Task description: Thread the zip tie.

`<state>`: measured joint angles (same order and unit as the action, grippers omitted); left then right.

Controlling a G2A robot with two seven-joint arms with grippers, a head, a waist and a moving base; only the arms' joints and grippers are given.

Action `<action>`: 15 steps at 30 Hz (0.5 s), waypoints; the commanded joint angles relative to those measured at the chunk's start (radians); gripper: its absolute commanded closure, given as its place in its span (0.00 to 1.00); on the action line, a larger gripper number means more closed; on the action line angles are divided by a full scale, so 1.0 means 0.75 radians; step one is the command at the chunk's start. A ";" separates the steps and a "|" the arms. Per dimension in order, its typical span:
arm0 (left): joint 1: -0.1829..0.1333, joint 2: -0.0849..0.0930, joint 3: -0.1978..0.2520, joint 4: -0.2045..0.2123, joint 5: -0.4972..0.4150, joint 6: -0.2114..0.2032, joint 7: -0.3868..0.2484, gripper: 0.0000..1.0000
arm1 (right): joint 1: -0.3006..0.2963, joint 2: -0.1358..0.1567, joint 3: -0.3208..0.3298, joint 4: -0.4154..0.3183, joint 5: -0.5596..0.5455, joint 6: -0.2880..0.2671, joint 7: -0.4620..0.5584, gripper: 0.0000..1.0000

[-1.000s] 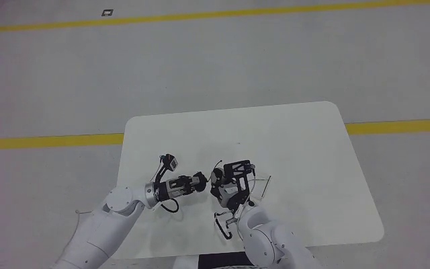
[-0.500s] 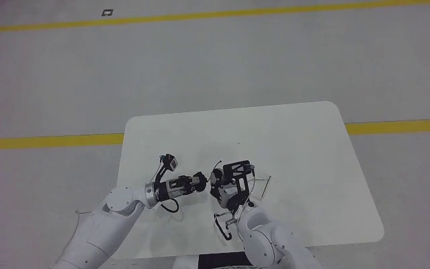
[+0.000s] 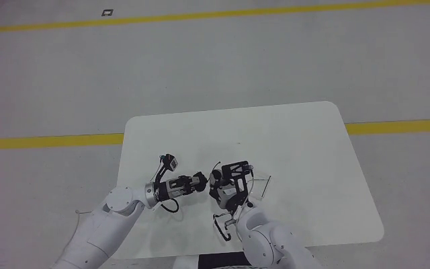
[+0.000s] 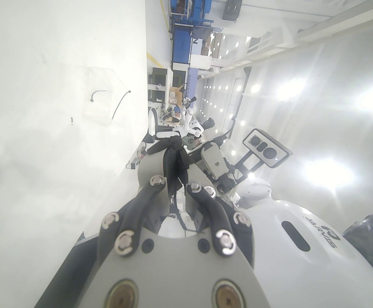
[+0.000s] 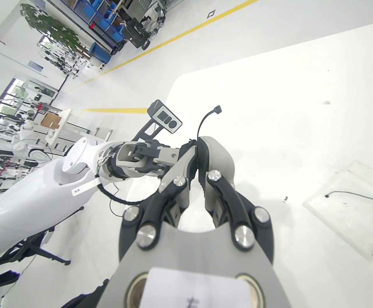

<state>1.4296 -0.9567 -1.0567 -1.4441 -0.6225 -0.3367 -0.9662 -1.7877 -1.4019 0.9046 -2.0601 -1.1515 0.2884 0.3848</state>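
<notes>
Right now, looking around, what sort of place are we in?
Probably a robotics lab or factory hall: yellow floor lines, shelves of blue bins, and another white robot at benches beyond the white table.

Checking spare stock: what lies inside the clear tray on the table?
One short curved zip tie lies in the clear tray; a longer tie lies at its edge. Nothing covers it.

Bright overhead glare, hazy, fisheye-bent edges
</notes>
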 commanded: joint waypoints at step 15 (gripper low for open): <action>0.000 0.000 0.000 0.000 0.000 0.000 0.000 1.00 | 0.000 0.013 -0.007 -0.011 -0.016 0.031 -0.013 1.00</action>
<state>1.4296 -0.9567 -1.0567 -1.4441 -0.6225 -0.3367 -0.9662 -1.7879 -1.3924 0.9001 -2.0693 -1.1633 0.3112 0.3749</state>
